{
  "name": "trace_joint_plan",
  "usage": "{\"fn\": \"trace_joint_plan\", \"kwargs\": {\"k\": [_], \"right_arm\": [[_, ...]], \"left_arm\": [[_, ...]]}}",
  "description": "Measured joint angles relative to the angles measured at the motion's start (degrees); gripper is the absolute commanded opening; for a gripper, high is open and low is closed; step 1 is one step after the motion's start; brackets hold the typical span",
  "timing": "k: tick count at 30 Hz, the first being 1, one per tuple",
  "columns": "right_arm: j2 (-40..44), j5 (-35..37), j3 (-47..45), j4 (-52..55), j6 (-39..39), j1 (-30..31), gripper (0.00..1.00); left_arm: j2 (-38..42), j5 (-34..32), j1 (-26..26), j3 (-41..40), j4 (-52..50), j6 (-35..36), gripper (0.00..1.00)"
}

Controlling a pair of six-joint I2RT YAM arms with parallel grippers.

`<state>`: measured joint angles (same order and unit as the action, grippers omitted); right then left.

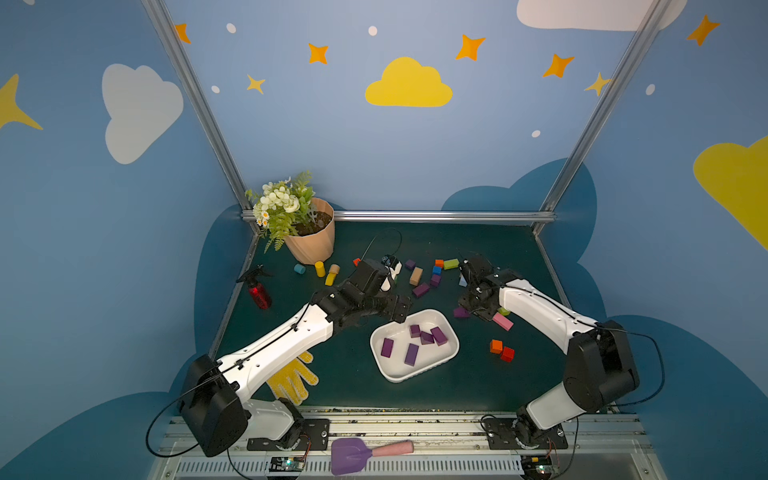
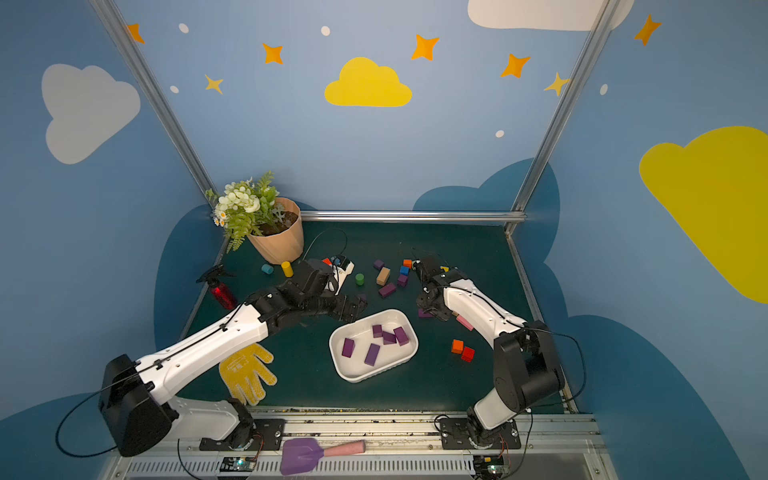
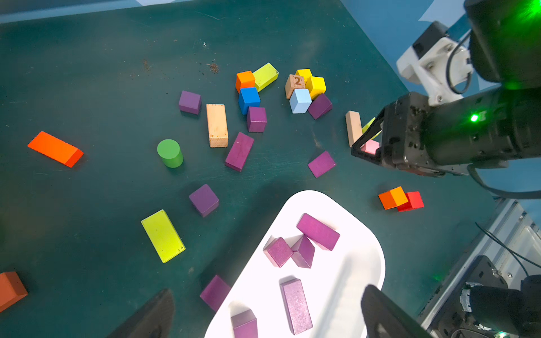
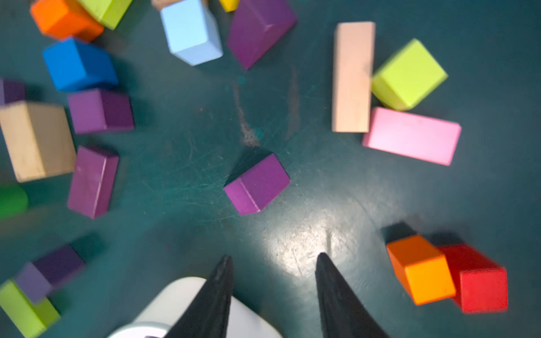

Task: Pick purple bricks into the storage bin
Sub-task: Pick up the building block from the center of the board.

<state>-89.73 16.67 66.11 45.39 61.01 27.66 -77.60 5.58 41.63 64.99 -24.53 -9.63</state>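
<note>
Right claw [image 4: 274,256] half-spread, empty; a matte purple cube [image 4: 257,184] lies mid-frame before it on the scuffed green tabletop [image 4: 181,175]. Left claw [image 3: 269,291] spread wide, empty, over the smooth white tray [image 3: 360,263] holding five purple blocks [image 3: 317,231].

Top views overlook all; close downward wrist views share the storage bin [image 3: 348,281].

Dark green bench [image 1: 457,386], pretty scuffed up. Sitting on it: a white bin [image 1: 399,377] near the middle, a flowerpot [image 1: 311,245] in the far left corner, and a spray bottle [image 1: 259,293] and a yellow glove [image 1: 293,380] down the left side. Loose blocks are scattered behind the bin, several purple bricks [image 1: 420,289] among them. An orange cube [image 1: 496,345] touches a red cube [image 1: 507,353] right of the bin.
</note>
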Motion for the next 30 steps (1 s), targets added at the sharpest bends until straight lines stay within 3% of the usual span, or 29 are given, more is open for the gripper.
{"fn": "trace_joint_plan", "kwargs": {"k": [13, 30], "right_arm": [[-3.3, 4.9, 4.7, 9.0, 27.5, 1.9, 0.58], [-13.1, 4.8, 9.4, 8.8, 38.5, 2.4, 0.58]], "left_arm": [[0.1, -0.3, 0.2, 0.0, 0.0, 0.0, 1.0], [0.8, -0.1, 0.3, 0.0, 0.1, 0.0, 1.0]]}}
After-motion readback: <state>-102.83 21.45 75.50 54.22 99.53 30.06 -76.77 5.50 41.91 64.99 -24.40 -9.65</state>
